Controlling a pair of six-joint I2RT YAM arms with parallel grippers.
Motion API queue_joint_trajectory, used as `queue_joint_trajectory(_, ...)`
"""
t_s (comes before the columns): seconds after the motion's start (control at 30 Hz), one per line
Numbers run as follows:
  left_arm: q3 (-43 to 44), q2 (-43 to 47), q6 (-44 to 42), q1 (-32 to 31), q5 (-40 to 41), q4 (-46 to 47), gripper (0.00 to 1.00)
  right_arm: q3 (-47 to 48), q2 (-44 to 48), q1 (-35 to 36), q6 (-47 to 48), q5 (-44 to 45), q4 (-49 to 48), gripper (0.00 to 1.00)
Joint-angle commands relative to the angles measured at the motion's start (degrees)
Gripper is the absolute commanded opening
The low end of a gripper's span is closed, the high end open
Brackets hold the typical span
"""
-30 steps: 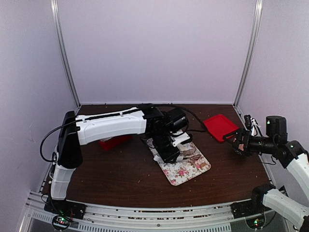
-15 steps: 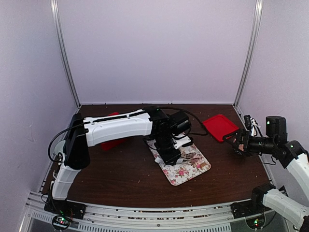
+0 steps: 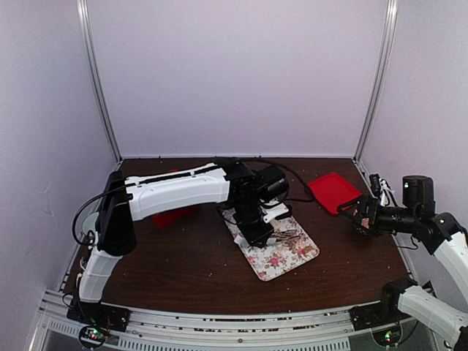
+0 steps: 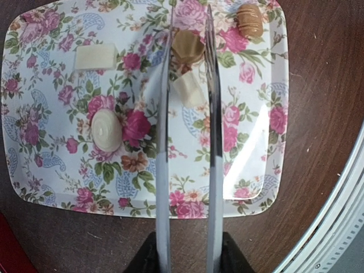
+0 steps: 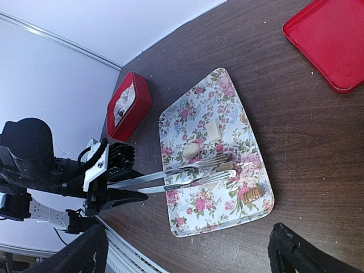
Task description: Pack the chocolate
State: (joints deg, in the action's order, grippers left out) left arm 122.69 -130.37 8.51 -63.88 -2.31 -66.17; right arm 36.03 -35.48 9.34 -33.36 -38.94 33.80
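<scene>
My left gripper (image 4: 187, 257) is shut on the handle end of metal tongs (image 4: 162, 170), which reach out over the floral tray (image 4: 250, 170). A tan chocolate (image 4: 187, 46) sits between the tong tips, close to both arms; whether it is pinched I cannot tell. Just below it a white block (image 4: 191, 91) lies between the arms. A striped caramel chocolate (image 4: 249, 20), a white slab (image 4: 95, 56) and a pale oval piece (image 4: 106, 129) rest elsewhere on the tray. My right gripper (image 3: 351, 212) hangs open at the right, well away from the tray (image 3: 289, 259).
A red box (image 5: 129, 105) with white paper cups inside stands left of the tray, behind the left arm. A red lid (image 5: 333, 42) lies flat at the far right. The table's near rail (image 4: 341, 227) runs close to the tray's corner.
The left arm has shifted slightly and the tongs have narrowed around the tan chocolate. The right arm has not moved.
</scene>
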Motion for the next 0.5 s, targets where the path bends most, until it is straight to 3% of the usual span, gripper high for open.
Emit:
queue_joint_trajectory(0.0, 0.27, 4.29, 0.2, 1.87, -0.29, 0.66, 0.24, -0.21, 0.05, -0.29, 0.13, 0.36, -0.87, 1.0)
queue_joint_trajectory(0.27, -6.09, 10.09, 1.78, 5.12, -3.93, 5.44, 0.23, -0.34, -0.19, -0.29, -0.14, 0.23, -1.52, 1.0)
queue_joint_trajectory(0.47, -15.38, 19.25, 3.7, 9.97, -6.59, 9.49, 0.23, -0.37, -0.7, -0.29, -0.27, 0.03, -2.23, 1.0)
